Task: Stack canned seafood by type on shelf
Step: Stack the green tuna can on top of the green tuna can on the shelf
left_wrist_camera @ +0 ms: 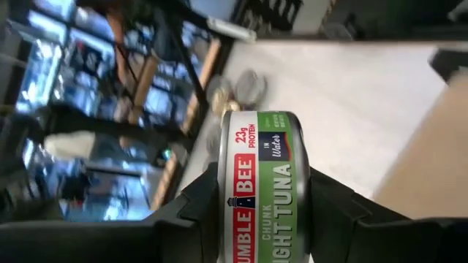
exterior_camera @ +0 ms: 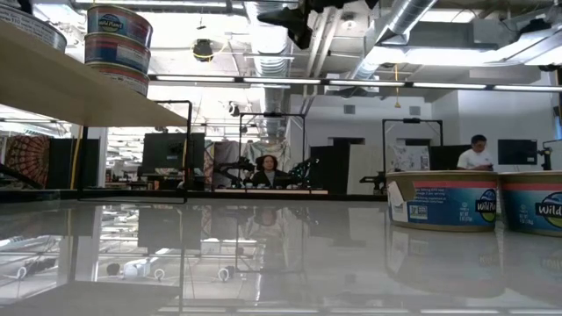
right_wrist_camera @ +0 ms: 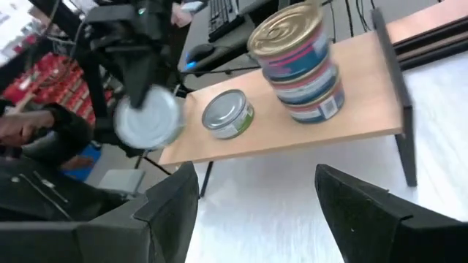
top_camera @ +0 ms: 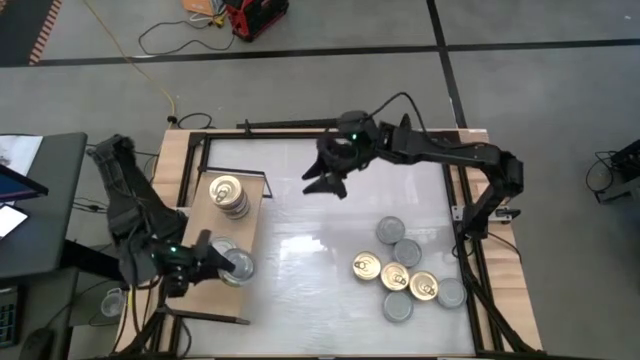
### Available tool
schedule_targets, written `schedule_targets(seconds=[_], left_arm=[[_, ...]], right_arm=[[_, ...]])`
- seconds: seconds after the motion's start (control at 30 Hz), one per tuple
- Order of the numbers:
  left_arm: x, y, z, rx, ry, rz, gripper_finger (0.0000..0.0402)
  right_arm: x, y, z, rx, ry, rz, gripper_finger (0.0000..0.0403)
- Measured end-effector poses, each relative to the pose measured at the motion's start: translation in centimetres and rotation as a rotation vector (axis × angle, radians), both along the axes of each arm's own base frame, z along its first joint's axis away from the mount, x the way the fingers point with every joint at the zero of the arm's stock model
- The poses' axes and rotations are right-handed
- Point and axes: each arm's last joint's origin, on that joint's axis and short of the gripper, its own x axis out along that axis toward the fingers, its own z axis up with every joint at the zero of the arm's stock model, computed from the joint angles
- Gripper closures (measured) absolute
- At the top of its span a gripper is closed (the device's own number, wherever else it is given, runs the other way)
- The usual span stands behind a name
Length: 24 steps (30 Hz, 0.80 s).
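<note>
The shelf [top_camera: 255,230] stands at the table's left. On it are a stack of gold-topped tins [top_camera: 229,195], also in the right wrist view [right_wrist_camera: 296,62], and one green-labelled, silver-topped tin [right_wrist_camera: 228,113]. My left gripper [top_camera: 230,266] is over the shelf's near end, shut on another green-labelled tuna tin [left_wrist_camera: 265,183]. That tin is tilted, and its silver face [right_wrist_camera: 146,120] looks up and toward the table's middle. My right gripper [top_camera: 325,182] hangs open and high over the table's far middle, with nothing between its fingers [right_wrist_camera: 175,204]. My left gripper pinches the tuna tin between its two fingers [left_wrist_camera: 197,208], one on each flat end, with the label wall [left_wrist_camera: 263,161] between them. The fingers reach in about level from the table's left side. The tin is lifted clear of the shelf, tilted.
Several loose tins, some gold-topped and some silver-topped, lie in a cluster [top_camera: 402,268] on the white tabletop at the near right; two show in the low view [exterior_camera: 443,200]. A black frame [top_camera: 300,126] edges the table. People sit in the room beyond.
</note>
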Motion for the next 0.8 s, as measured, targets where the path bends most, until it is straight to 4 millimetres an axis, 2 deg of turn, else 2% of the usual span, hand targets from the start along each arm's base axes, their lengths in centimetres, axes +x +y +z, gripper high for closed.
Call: schedule_targets(seconds=[0.23, 0.53, 0.8], left_arm=[[-1.2, -0.2, -1.0, -0.053, 0.061, 0.081, 0.0261], [-2.8, 0.0, -0.9, -0.192, 0.092, 0.066, 0.0262], [-3.7, 0.2, -1.4, -0.100, 0.098, 0.044, 0.0262]], right_arm=[[0.6, 3.0, -0.1, -0.031, 0.003, 0.033, 0.0107], [0.8, 4.7, -0.3, -0.051, 0.017, 0.037, 0.0107], [0.8, 6.5, -0.4, -0.083, 0.013, 0.094, 0.0107]])
